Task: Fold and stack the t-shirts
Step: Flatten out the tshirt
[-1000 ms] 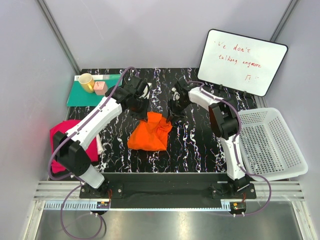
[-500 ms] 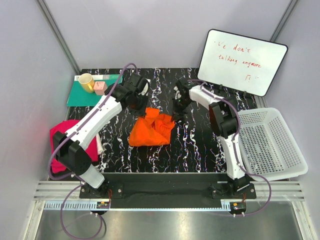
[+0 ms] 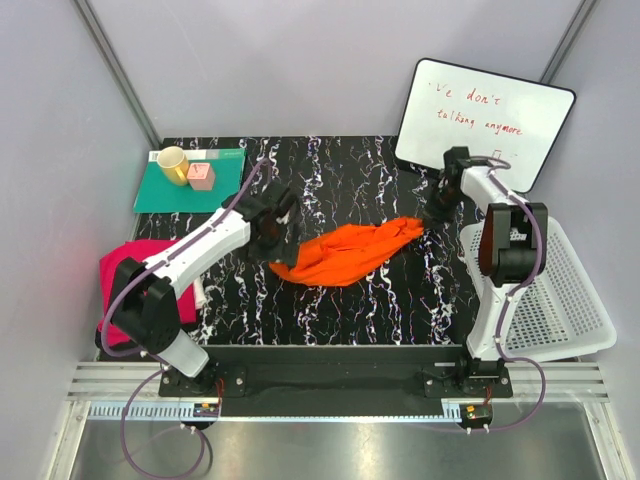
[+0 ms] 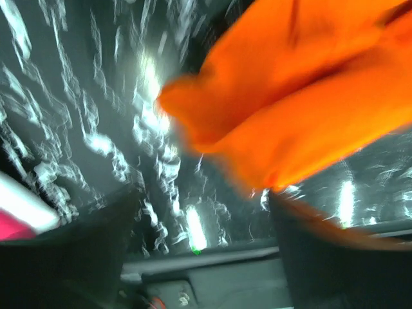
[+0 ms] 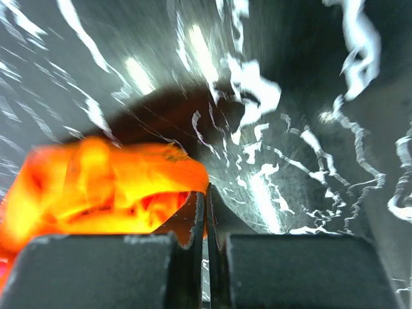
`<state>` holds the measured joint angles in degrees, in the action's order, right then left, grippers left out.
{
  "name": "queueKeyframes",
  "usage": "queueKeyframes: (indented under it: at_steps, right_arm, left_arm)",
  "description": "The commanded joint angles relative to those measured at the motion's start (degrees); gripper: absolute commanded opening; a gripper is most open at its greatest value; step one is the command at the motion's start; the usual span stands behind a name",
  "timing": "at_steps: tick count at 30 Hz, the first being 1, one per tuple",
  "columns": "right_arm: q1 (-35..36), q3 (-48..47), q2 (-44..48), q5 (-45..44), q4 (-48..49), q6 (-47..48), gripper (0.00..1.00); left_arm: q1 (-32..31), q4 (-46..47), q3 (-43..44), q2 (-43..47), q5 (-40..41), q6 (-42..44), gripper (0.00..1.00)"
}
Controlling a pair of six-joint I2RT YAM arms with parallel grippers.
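We see the orange t-shirt (image 3: 350, 252) drawn into a long band across the middle of the table (image 3: 330, 160), from 8 toward 2 o'clock. Our right gripper (image 3: 433, 213) pinches its 2 o'clock tip, fingers pressed together. Our left gripper (image 3: 274, 243) meets the other end, fingers spread. The pink t-shirt (image 3: 125, 268) lies at the 9 o'clock edge.

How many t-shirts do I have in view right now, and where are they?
2. The orange t-shirt lies stretched out across the middle of the table. The magenta-pink t-shirt sits folded at the table's left edge, partly hidden behind the left arm.
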<state>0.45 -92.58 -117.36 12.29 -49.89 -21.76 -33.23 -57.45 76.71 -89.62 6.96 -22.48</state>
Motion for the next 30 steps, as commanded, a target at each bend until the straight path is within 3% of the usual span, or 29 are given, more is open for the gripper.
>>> queueKeyframes:
  at_steps: [1, 7, 13, 15, 18, 22, 26, 28, 30]
  right_arm:
    - [1.13, 6.44, 1.35, 0.53, 1.55, -0.22, 0.00]
    - [1.13, 6.88, 2.39, 2.30, 1.64, 2.50, 0.01]
    - [1.22, 4.25, 5.03, 7.12, 1.28, 3.31, 0.20]
    - [1.22, 3.20, 6.26, 10.37, 1.81, 2.86, 0.33]
    - [1.48, 1.00, 7.14, 13.36, 1.90, 3.04, 0.43]
    - [2.10, -1.99, 7.59, 16.62, 1.99, 2.08, 0.52]
    - [3.07, -5.07, 6.27, 18.99, 2.16, 1.11, 0.54]
    - [3.94, -6.39, 5.30, 19.61, 2.16, 0.58, 0.55]
    - [4.73, -7.70, 3.73, 20.57, 2.16, 0.23, 0.55]
  left_arm:
    - [0.36, -3.55, -5.60, 2.43, 1.91, -4.32, 0.99]
    - [0.27, -2.59, 0.27, 2.79, 3.15, -3.28, 0.99]
    - [-0.60, 1.54, 8.28, 0.33, -0.10, 0.85, 0.99]
    - [-0.69, 2.51, 9.77, -2.12, -2.29, 1.91, 0.99]
    - [-0.87, 3.92, 11.97, -6.87, -6.50, 3.32, 0.99]
    - [-2.18, 4.63, 14.26, -12.49, -9.77, 4.64, 0.99]
    - [-3.76, 4.98, 16.01, -15.49, -11.35, 5.34, 0.99]
    - [-4.03, 5.16, 16.28, -15.84, -11.79, 5.34, 0.90]
    - [-4.21, 5.07, 16.46, -15.85, -11.88, 5.08, 0.67]
